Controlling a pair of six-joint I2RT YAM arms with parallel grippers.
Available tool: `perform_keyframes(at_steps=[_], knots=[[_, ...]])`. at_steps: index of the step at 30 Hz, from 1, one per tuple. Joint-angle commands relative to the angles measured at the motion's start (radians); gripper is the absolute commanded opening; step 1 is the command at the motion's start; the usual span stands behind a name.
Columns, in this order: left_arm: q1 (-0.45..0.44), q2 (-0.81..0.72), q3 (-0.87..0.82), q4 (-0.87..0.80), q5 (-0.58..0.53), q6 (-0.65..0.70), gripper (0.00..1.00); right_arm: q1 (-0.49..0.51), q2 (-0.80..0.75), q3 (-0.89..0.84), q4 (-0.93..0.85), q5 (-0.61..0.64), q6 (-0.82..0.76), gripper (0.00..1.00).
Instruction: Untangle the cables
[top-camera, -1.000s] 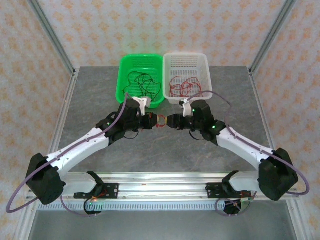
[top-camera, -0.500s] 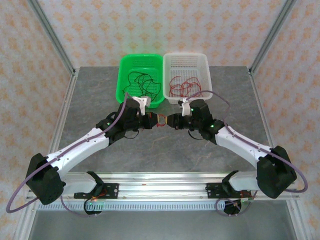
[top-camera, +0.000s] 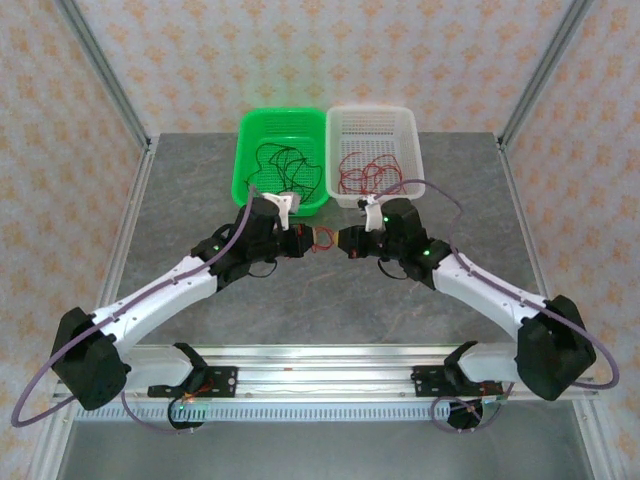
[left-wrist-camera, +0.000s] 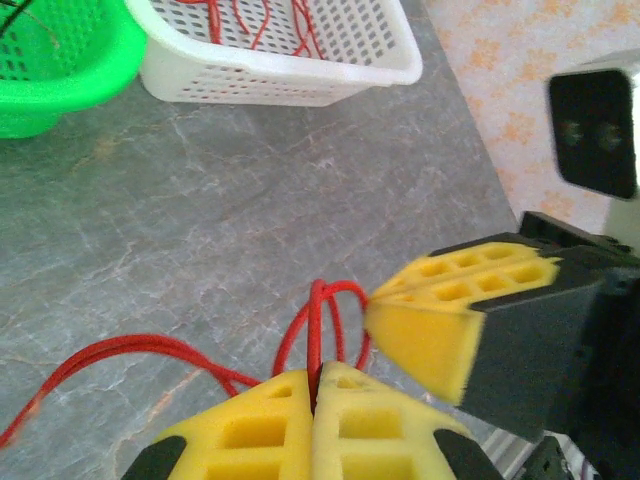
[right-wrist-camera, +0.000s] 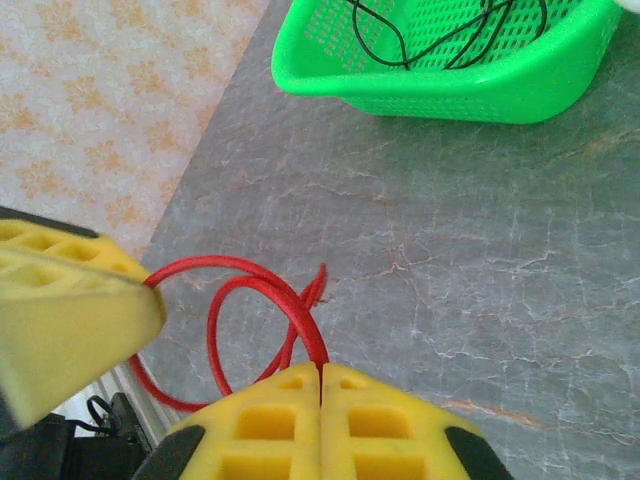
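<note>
A thin red cable (top-camera: 323, 240) is stretched in small loops between my two grippers above the grey table, in front of the baskets. My left gripper (left-wrist-camera: 316, 378) is shut on one part of the red cable (left-wrist-camera: 318, 320). The right gripper (right-wrist-camera: 321, 372) is shut on the same red cable (right-wrist-camera: 255, 295), whose loops curl to the left of its pads. The two sets of yellow fingers almost touch. Several black cables (top-camera: 282, 160) lie curled in the green basket (top-camera: 245, 160). More red cables (top-camera: 365, 170) lie in the white basket (top-camera: 412, 150).
The two baskets stand side by side at the back middle of the table (top-camera: 330, 290). Metal frame posts rise at the back corners. Purple-grey arm cables arch over each forearm.
The grippers have stayed close together with the red cable between them; the right gripper has closed on it and the loops sit a little differently.
</note>
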Motion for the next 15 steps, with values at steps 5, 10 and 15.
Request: perform_keyframes(at_steps=[5, 10, 15], knots=[[0.016, -0.027, 0.099, -0.154, -0.234, 0.043, 0.0, 0.005, -0.147, -0.062, -0.092, 0.074, -0.089, 0.0], [0.032, -0.018, 0.133, -0.217, -0.326, 0.064, 0.0, 0.003, -0.242, -0.109, -0.15, 0.176, -0.068, 0.0], [0.04, -0.014, 0.141, -0.229, -0.351, 0.068, 0.0, 0.002, -0.347, -0.143, -0.192, 0.359, -0.004, 0.0]])
